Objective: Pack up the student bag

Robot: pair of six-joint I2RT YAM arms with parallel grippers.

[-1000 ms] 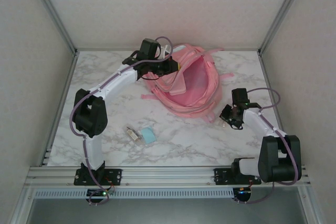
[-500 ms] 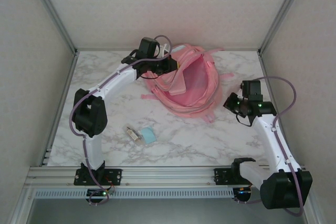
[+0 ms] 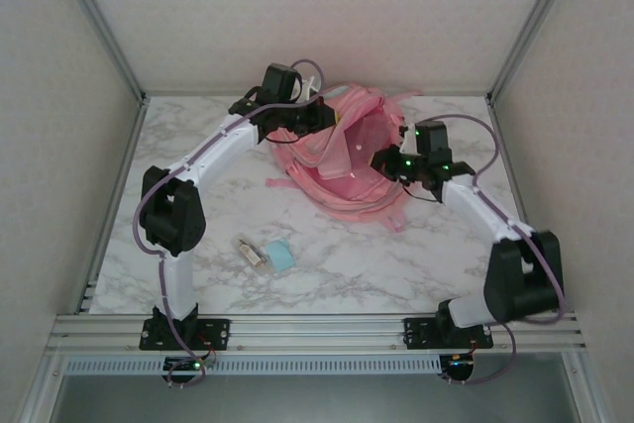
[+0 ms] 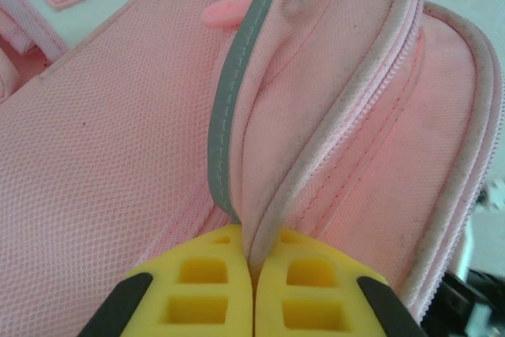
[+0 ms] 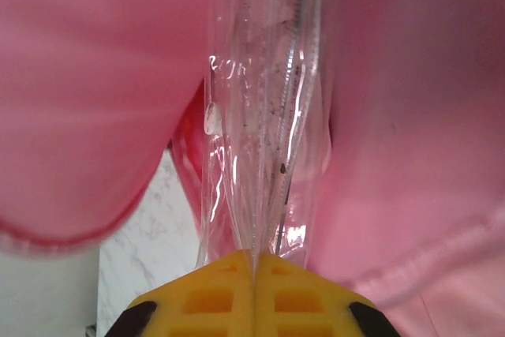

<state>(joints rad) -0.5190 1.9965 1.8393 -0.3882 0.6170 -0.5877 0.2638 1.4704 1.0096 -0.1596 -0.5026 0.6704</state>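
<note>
The student bag [image 3: 352, 180], a large pink backpack, lies at the back middle of the table with its main compartment gaping open. My left gripper [image 3: 319, 118] is shut on the bag's upper left rim. In the left wrist view the yellow pads [image 4: 207, 286] pinch a piped fold of pink fabric [image 4: 331, 140] next to a grey trim strip [image 4: 229, 116]. My right gripper [image 3: 384, 161] is at the right side of the opening. It is shut on a crumpled clear plastic pouch [image 5: 260, 108], which hangs between pink fabric walls [image 5: 410, 116].
A small tube-like item [image 3: 254, 251] and a light blue block [image 3: 280, 256] lie together on the marble table [image 3: 416, 264], in front of the bag on the left. Metal frame posts and white walls enclose the table on three sides.
The right arm has swung from the table's right side up to the bag's opening, carrying the clear pouch. The left gripper has kept its hold on the bag's rim.
</note>
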